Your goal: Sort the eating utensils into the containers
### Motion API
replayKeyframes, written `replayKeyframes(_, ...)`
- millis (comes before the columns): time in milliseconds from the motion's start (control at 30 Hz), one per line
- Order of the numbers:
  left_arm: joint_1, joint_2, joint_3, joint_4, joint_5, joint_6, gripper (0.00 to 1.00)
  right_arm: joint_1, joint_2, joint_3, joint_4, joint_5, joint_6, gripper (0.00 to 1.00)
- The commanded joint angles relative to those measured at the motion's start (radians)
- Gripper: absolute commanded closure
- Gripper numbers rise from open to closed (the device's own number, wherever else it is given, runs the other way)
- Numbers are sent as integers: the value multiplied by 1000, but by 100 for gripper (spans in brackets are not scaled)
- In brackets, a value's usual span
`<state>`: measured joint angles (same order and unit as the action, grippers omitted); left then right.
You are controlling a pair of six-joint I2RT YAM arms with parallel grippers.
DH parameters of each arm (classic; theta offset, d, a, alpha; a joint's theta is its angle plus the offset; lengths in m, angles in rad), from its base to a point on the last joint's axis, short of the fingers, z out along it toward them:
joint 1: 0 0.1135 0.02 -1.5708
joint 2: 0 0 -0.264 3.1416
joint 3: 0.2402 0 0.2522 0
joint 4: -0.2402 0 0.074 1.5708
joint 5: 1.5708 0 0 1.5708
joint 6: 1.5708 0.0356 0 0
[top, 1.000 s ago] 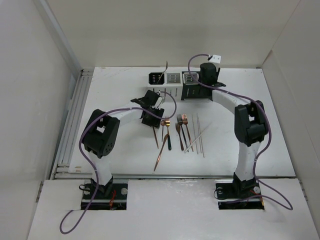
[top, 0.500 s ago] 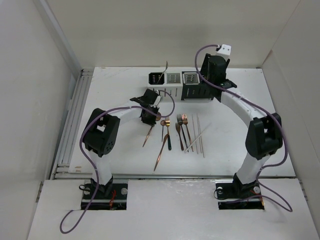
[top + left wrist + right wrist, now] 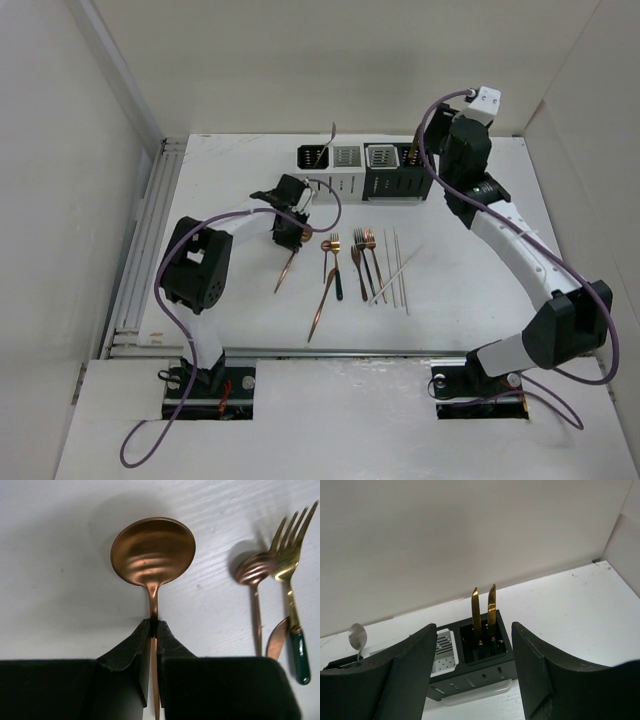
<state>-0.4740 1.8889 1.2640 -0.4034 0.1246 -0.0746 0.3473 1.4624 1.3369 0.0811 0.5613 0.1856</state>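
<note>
My left gripper point(image 3: 291, 228) is shut on a copper spoon point(image 3: 284, 270) and holds it low over the table, bowl down; in the left wrist view the spoon point(image 3: 152, 552) sticks out from between the fingers point(image 3: 131, 645). My right gripper point(image 3: 462, 160) is open and empty, raised in front of the row of containers point(image 3: 365, 160). In the right wrist view two gold knives point(image 3: 484, 611) stand in the rightmost black container point(image 3: 480, 645). Several utensils point(image 3: 365, 262) lie on the table: copper spoons, forks, and white sticks point(image 3: 397, 268).
A silver spoon point(image 3: 329, 140) stands in the leftmost container, also showing in the right wrist view point(image 3: 357, 636). A long copper piece point(image 3: 321, 300) lies near the left of the pile. White walls enclose the table on three sides.
My left gripper has closed on the copper spoon and moved it a little to the left. My right arm has risen and swung right, away from the black container.
</note>
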Motion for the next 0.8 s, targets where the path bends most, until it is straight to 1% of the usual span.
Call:
replayKeyframes(0, 12, -151, -21, -65, -11, 108, 100, 5, -63, -22, 40, 26, 1, 34)
replayKeyframes(33, 12, -198, -21, -49, -11, 142, 100, 5, -73, -22, 40, 26, 11, 34)
replayKeyframes(100, 12, -237, -31, -40, -11, 163, 100, 5, -85, -35, 40, 26, 21, 34)
replayKeyframes(267, 12, -315, -31, -40, 0, 183, 100, 5, -105, -56, 40, 35, 31, 34)
replayKeyframes(400, 12, -390, -40, 20, -19, 193, 100, 5, -116, -67, 40, 35, 40, 34)
replayKeyframes(500, 12, -410, 23, 87, -43, 182, 100, -4, -125, -76, 40, 35, 40, 34)
replayKeyframes(633, 12, -378, 149, 242, -95, 232, 100, -4, -125, -76, 40, 35, 40, 35)
replayKeyframes(667, 12, -351, 169, 336, -135, 245, 100, -4, -125, -76, 40, 35, 49, 35)
replayKeyframes(733, 12, -317, 227, 441, -169, 268, 100, -13, -125, -76, 40, 35, 49, 35)
replayKeyframes(767, 12, -274, 247, 531, -183, 277, 100, -13, -125, -76, 40, 35, 49, 35)
